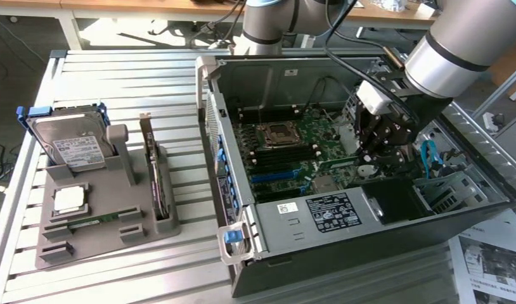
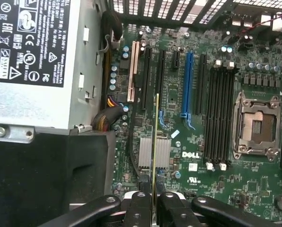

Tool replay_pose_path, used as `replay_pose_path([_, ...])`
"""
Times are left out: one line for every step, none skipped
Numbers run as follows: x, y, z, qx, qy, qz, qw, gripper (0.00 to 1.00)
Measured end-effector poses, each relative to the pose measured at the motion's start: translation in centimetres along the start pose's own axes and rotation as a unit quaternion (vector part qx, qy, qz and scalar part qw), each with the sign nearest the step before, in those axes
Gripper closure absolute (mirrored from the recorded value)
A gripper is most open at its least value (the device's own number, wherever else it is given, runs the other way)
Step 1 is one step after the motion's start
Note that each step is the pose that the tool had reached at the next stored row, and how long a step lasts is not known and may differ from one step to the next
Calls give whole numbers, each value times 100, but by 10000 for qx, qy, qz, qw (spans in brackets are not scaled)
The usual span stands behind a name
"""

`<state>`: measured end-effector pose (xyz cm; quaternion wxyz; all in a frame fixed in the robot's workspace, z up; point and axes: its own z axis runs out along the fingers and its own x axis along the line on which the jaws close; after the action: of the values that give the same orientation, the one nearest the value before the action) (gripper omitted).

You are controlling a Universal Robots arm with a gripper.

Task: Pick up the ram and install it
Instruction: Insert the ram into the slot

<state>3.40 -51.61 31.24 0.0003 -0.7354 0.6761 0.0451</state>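
**Ram held in my pincer, above the motherboard, not yet at its slot.**
My pincer (image 2: 153,198) is closed almost fully on the ram (image 2: 155,142), pinching its flat faces so that, in my judgement, the thin stick cannot twist. Just beyond my fingertips is the finned heatsink (image 2: 145,153). Farther off to one side lie four empty black memory slots (image 2: 219,113), parallel to the ram but well apart, with the CPU socket (image 2: 257,125) beyond them.

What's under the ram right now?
In the wrist view, the ram, shut in the gripper, hangs over the motherboard and its silver heatsink. The strip directly beneath its edge is covered.
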Motion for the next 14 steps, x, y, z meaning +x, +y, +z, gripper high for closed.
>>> replay_pose_path([-12, -2, 22, 0, 1, 0, 10000, 86])
replay_pose_path([-28, -6, 52, 0, 0, 0, 10000, 86])
replay_pose_path([-36, -7, 67, 0, 0, 0, 10000, 86])
replay_pose_path([-42, -8, 76, 0, 0, 0, 10000, 86])
replay_pose_path([-44, -9, 79, 0, 0, 0, 10000, 86])
replay_pose_path([-44, -9, 79, 0, 0, 0, 10000, 86])
replay_pose_path([-44, -8, 78, 0, 0, 0, 10000, 86])
replay_pose_path([-44, -8, 79, 0, 0, 0, 10000, 86])
replay_pose_path([-44, -8, 79, 0, 0, 0, 10000, 86])
replay_pose_path([-47, -9, 78, 0, 0, 0, 10000, 86])
replay_pose_path([-50, -9, 79, 0, 0, 0, 10000, 86])
replay_pose_path([-56, -9, 80, 0, 1, 0, 10000, 86])
replay_pose_path([-65, -10, 81, 0, 1, 0, 10000, 86])
replay_pose_path([-77, -11, 85, 0, 0, 0, 10000, 86])
